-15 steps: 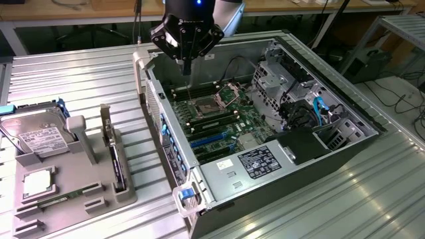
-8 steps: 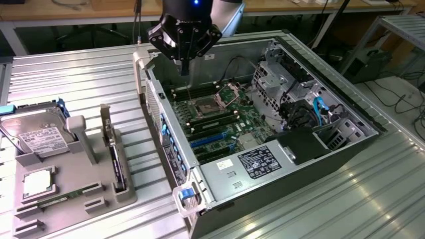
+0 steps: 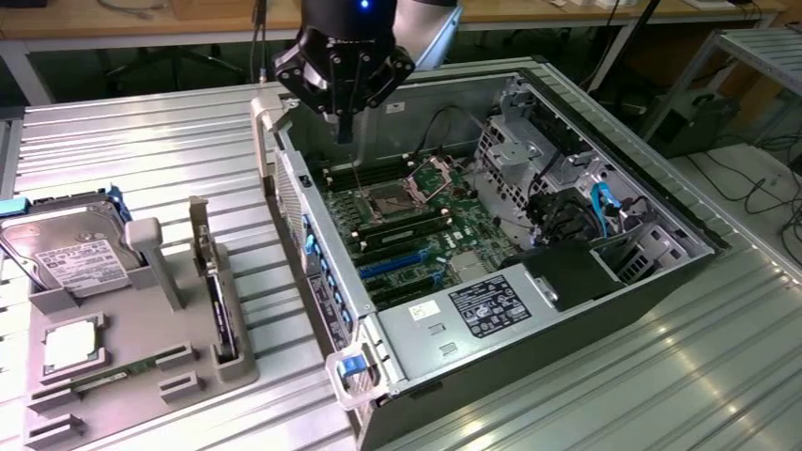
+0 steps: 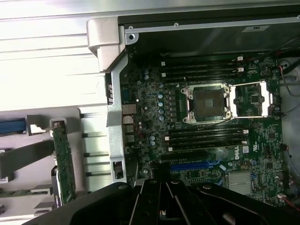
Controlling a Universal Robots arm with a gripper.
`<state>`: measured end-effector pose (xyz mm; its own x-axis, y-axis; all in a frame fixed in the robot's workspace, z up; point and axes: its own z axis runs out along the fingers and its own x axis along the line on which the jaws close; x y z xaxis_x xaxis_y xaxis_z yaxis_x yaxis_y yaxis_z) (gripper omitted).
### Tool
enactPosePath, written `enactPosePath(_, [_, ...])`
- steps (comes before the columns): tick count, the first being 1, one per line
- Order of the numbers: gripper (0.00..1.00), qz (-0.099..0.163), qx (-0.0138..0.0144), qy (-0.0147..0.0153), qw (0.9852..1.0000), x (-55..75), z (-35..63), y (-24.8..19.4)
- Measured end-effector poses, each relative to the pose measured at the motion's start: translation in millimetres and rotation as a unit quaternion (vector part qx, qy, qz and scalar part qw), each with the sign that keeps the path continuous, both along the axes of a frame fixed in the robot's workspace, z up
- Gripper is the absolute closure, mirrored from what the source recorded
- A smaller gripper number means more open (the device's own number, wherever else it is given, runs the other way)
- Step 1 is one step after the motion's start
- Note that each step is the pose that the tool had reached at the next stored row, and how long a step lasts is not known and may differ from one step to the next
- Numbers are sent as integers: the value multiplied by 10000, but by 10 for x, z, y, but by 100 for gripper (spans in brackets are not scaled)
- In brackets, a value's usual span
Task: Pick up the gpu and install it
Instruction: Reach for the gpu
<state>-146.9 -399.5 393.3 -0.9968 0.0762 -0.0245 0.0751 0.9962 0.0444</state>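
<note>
The gpu [image 3: 221, 299] is a thin dark card standing on edge in a slot of the grey holder [image 3: 150, 329], its metal bracket at the far end. In the wrist view the gpu [image 4: 63, 161] appears as a narrow green strip in that holder. My gripper [image 3: 345, 130] hangs shut and empty above the far corner of the open computer case [image 3: 589, 282], apart from the gpu. In the wrist view the gripper [image 4: 161, 190] sits over the motherboard [image 4: 211, 126], near the blue slots [image 4: 194, 165].
A silver hard drive [image 3: 73, 252] with a white label, a square chip [image 3: 69, 343] and a slim memory stick [image 3: 103, 380] share the holder. Inside the case are the CPU socket [image 3: 382, 199], drive cages and cables [image 3: 602, 211]. The ribbed metal table [image 3: 652, 376] surrounds everything.
</note>
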Motion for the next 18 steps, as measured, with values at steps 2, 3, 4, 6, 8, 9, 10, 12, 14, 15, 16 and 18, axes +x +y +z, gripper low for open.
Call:
enactPosePath(2, [89,0,0,0,10000,-13,0,0])
enactPosePath(3, [89,0,0,0,10000,-19,0,0])
enactPosePath(4, [89,0,0,0,10000,-23,0,-1])
enactPosePath(6, [89,0,0,0,10000,-33,0,-1])
enactPosePath(8, [89,0,0,0,10000,-43,0,-1])
enactPosePath(9, [89,0,0,0,10000,-47,0,-1])
enactPosePath(10, [89,0,0,0,10000,-52,0,-1])
enactPosePath(12, [89,0,0,0,10000,-61,0,-1])
enactPosePath(14, [89,0,0,0,10000,-70,0,-2])
enactPosePath(15, [89,0,0,0,10000,-75,0,-2])
enactPosePath(16, [89,0,0,0,10000,-79,0,-2])
enactPosePath(18, [89,0,0,0,10000,-85,0,-2])
